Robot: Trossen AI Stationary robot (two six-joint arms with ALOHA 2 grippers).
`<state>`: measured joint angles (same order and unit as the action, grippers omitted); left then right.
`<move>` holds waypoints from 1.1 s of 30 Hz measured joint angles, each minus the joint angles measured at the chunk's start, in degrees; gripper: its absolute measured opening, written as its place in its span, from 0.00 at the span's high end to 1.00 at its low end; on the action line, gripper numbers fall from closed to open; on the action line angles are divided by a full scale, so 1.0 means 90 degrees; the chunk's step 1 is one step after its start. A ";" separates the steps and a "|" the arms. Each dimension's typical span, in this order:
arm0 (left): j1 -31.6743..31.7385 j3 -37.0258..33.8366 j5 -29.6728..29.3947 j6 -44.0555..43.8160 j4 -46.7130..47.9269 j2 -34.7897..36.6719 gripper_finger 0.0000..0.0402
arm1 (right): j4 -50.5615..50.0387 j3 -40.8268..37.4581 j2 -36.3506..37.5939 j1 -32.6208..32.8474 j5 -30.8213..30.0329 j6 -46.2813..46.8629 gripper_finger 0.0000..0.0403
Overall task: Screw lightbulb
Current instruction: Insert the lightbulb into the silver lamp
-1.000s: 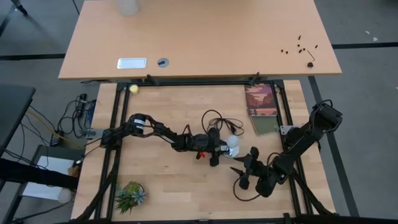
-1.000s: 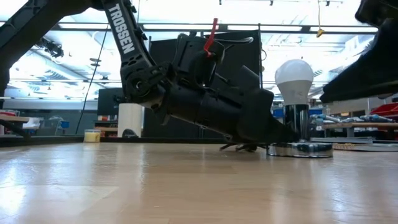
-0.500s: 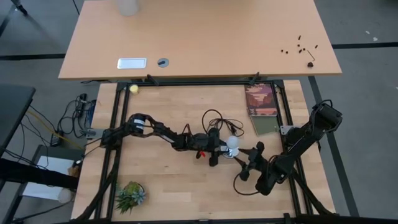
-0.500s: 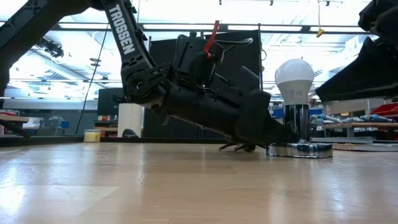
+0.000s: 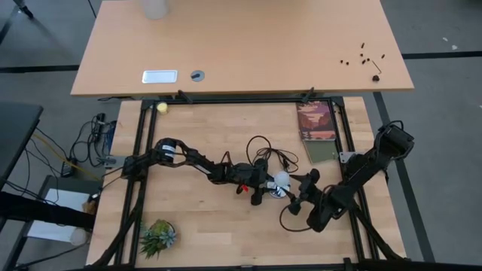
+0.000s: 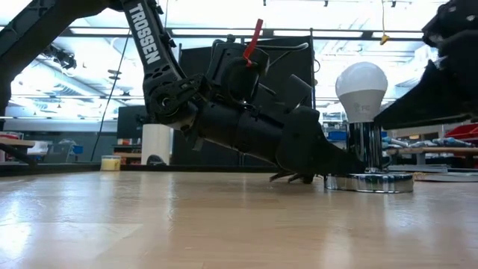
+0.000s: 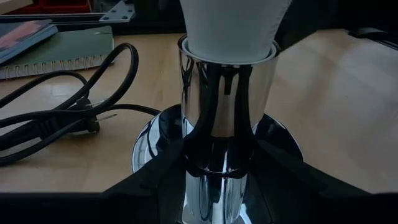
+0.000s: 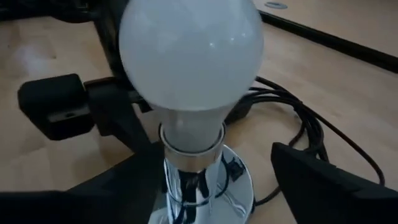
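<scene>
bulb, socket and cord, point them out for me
bulb [image 8: 189,56], right wrist view, on the white dome.
socket [image 7: 227,118], left wrist view, on the chrome stem under the bulb.
cord [image 7: 59,118], left wrist view, on the black loop lying on the table.

The right gripper [image 5: 296,193] has moved in around the lightbulb [image 5: 281,179], jaws spread on either side.

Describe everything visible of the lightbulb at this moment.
The lightbulb is a matte white globe narrowing to a neck, standing upright in a shiny chrome socket on a round mirrored base, near the middle of the wooden table. The left pincer clasps the chrome stem below it. The right pincer is open, its fingers either side of the stem, not touching the glass.
</scene>
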<state>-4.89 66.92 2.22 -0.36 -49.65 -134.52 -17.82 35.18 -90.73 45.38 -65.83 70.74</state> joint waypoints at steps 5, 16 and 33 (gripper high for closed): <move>0.0000 0.0000 0.0010 0.0002 0.0000 0.0000 0.52 | 0.0979 -0.0007 -0.0001 -0.0238 0.0115 -0.1268 0.16; 0.0000 0.0000 0.0010 -0.0004 0.0000 0.0000 0.52 | 0.2221 -0.0007 0.0000 -0.0686 -0.0197 -0.3030 0.20; -0.0015 0.0002 -0.0178 -0.0090 0.0007 0.0000 0.52 | 0.2536 -0.0010 -0.0003 -0.0900 -0.0069 -0.2703 0.38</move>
<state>-5.02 66.94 0.62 -1.17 -49.58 -134.52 5.00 35.09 -90.76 37.28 -66.45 46.41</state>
